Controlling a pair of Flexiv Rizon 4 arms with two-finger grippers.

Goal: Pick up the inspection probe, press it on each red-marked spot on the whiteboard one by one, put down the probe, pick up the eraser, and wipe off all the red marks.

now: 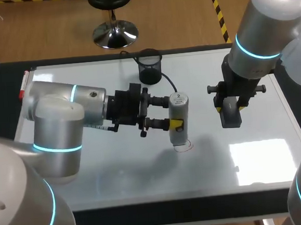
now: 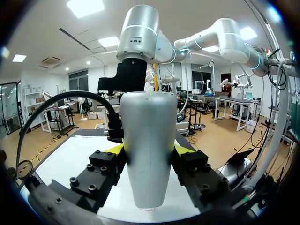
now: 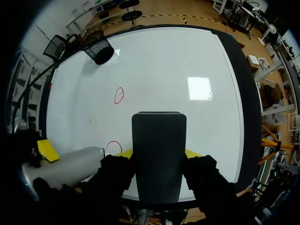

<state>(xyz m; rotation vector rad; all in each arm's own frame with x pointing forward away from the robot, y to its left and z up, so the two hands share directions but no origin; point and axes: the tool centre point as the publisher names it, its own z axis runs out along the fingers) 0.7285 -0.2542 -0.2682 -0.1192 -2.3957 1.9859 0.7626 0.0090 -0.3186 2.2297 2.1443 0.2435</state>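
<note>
Left arm's fingers (image 1: 172,114) are clamped on the silver-grey cylindrical inspection probe (image 1: 178,110), with a yellow tip pressed against each side of the barrel. The probe stands upright between them, and its lower end is in the air above a red circle mark (image 1: 184,147) drawn on the white whiteboard surface (image 1: 144,170).

Over on the other side, the right arm's fingers (image 1: 229,110) are closed on the dark grey rectangular eraser (image 1: 230,117), one fingertip on each flank. They hold it well apart from the probe; it is up in the air, clear of the board.

From the right wrist, a second red oval mark (image 3: 119,95) shows ahead of those fingers. It lies between the eraser and a black mesh cup (image 3: 99,49), which stands near the board's far edge. A red-and-white marker pen (image 1: 22,86) lies at the board's border, well behind the left arm's fingers.
</note>
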